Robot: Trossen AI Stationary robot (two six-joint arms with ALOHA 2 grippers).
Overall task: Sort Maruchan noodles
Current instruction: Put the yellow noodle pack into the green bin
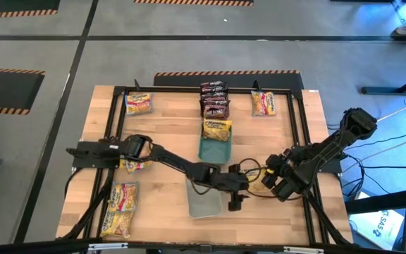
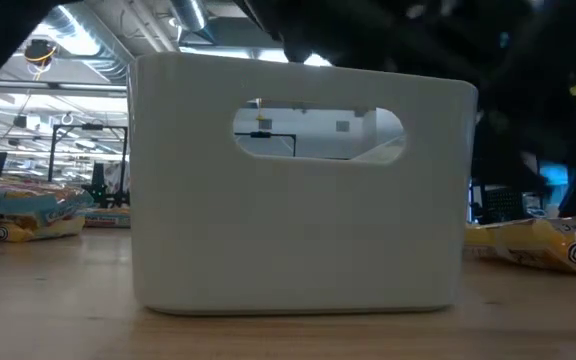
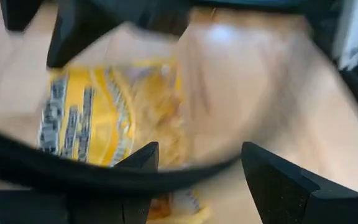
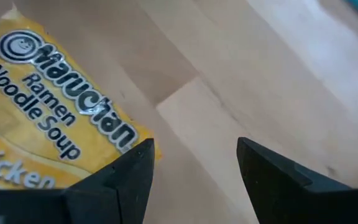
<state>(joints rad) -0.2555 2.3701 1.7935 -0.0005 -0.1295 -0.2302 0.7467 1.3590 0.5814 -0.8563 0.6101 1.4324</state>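
A yellow Maruchan noodle packet (image 1: 260, 185) (image 4: 42, 124) lies flat on the wooden table right of centre, between my two grippers. My left gripper (image 1: 236, 196) (image 3: 197, 168) is open just left of it, and its blurred wrist view shows the packet (image 3: 110, 118) ahead. My right gripper (image 1: 280, 185) (image 4: 194, 162) is open and tipped down at the packet's right. One packet corner lies beside one finger, and only bare wood shows between the fingers. Another yellow packet (image 1: 217, 129) lies in the teal tray (image 1: 214, 149). Dark red-brown packets (image 1: 215, 99) are stacked behind it.
A pale tray (image 1: 204, 200) (image 2: 298, 190) stands near the front centre, beside my left gripper. More packets lie at the far left (image 1: 138, 104), the far right (image 1: 263, 104) and down the left side (image 1: 120, 209). A black frame (image 1: 118, 90) borders the table.
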